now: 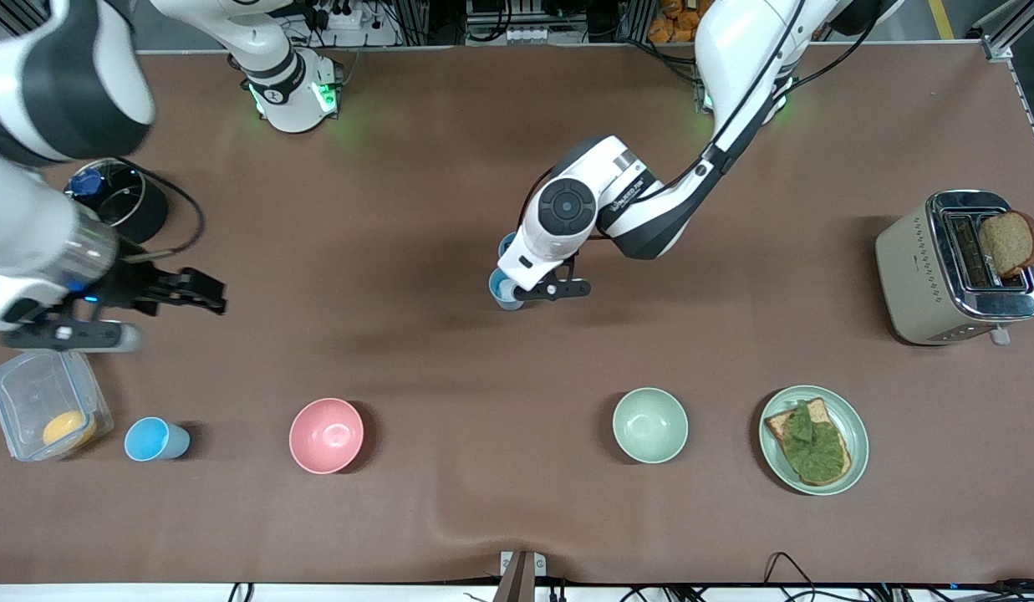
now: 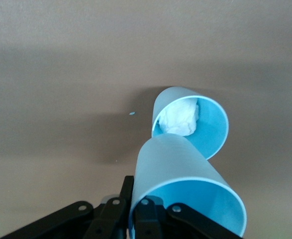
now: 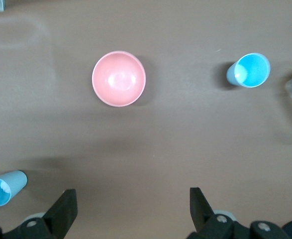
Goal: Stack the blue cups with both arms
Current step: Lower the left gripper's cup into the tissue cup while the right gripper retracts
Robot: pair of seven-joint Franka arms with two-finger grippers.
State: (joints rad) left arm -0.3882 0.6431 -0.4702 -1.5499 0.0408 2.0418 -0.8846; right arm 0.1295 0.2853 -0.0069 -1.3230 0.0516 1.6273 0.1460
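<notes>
Front view: nearest camera, row with pink bowl as landmark; lone blue cup beside it toward right arm's end. Left gripper mid-counter, farther from camera than pink bowl, clamped on held cup, over standing cup.

Left wrist view: held cup tilted, pinched shut at rim; standing cup with white wad inside. Level first, centre over mouth, lower straight.

Right wrist view: right gripper wide open, empty, moving high above counter.
</notes>
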